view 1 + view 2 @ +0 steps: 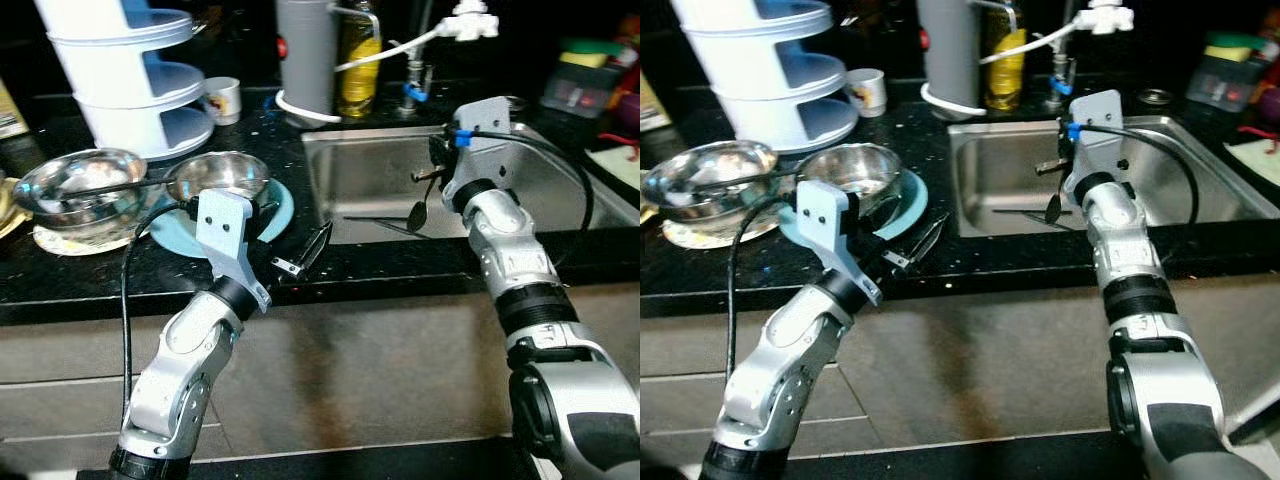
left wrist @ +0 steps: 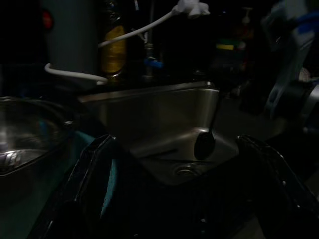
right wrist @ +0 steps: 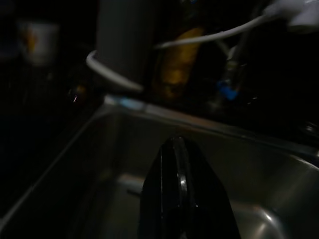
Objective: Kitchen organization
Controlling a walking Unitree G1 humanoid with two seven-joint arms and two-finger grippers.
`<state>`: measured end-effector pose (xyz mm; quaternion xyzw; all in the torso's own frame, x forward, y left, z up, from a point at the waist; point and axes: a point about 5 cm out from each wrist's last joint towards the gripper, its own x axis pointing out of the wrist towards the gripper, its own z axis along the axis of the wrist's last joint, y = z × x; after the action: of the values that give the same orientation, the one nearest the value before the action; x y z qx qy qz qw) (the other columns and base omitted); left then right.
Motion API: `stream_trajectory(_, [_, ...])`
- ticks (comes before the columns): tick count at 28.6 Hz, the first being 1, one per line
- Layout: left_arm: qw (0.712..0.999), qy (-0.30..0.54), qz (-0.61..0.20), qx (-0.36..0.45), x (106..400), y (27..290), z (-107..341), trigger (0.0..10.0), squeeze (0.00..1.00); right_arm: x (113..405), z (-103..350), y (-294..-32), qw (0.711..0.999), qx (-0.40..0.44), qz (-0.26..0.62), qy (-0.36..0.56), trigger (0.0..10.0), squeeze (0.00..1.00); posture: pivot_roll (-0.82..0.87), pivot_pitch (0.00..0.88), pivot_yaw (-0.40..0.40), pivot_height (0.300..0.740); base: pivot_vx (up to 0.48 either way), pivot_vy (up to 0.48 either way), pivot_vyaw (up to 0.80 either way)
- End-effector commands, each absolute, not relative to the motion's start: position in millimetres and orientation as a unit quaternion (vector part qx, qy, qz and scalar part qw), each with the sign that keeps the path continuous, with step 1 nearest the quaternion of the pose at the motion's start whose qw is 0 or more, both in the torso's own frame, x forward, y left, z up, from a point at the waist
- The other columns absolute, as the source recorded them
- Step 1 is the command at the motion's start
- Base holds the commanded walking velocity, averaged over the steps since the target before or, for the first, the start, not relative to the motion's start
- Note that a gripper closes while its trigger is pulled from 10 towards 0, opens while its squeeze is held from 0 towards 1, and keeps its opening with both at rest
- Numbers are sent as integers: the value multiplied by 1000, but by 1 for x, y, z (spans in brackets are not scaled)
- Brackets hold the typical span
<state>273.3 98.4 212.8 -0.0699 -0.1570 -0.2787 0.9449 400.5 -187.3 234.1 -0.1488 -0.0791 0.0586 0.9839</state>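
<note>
Over the sink (image 1: 380, 175), right claw (image 1: 432, 175) pinches a spoon (image 2: 204, 143); left claw (image 1: 300, 255) gapes wide.

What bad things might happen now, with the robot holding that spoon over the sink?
The right gripper pinches a dark spoon by its thin handle above the sink, so it might slip and clatter into the basin. The left gripper hangs open at the counter's edge beside the steel bowl on the blue plate; a careless swing could knock them.
</note>
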Motion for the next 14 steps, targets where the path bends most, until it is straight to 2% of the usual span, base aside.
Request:
stream_trajectory(1, [947,-149,-276,-66,274,99,209,10000,0,400,221,-188,983,-167,56,-51,10000,0,51,0,-7,740,0,0,0])
stream_trajectory(8, [948,-149,-274,-64,274,99,209,10000,0,397,197,-184,981,-182,73,-7,10000,0,49,0,-4,740,0,0,0])
stream_trajectory(9, [948,-148,-274,-64,274,99,209,10000,0,397,195,-183,981,-178,75,-4,10000,702,49,0,-4,740,0,0,0])
stream_trajectory(10, [948,-148,-274,-64,274,99,209,10000,0,396,194,-184,982,-175,76,-2,10000,702,49,0,-4,740,0,0,0])
stream_trajectory(11, [948,-149,-273,-64,274,100,210,10000,0,396,195,-185,986,-151,71,-8,10000,1000,50,0,-3,740,0,0,0])
stream_trajectory(13, [949,-149,-272,-64,274,100,210,10000,0,396,196,-186,987,-143,69,-12,10000,1000,50,0,-3,740,0,0,0])
stream_trajectory(14, [950,-147,-269,-63,275,101,209,10000,0,396,201,-186,991,-113,68,-28,10000,1000,50,0,-3,740,0,0,0])
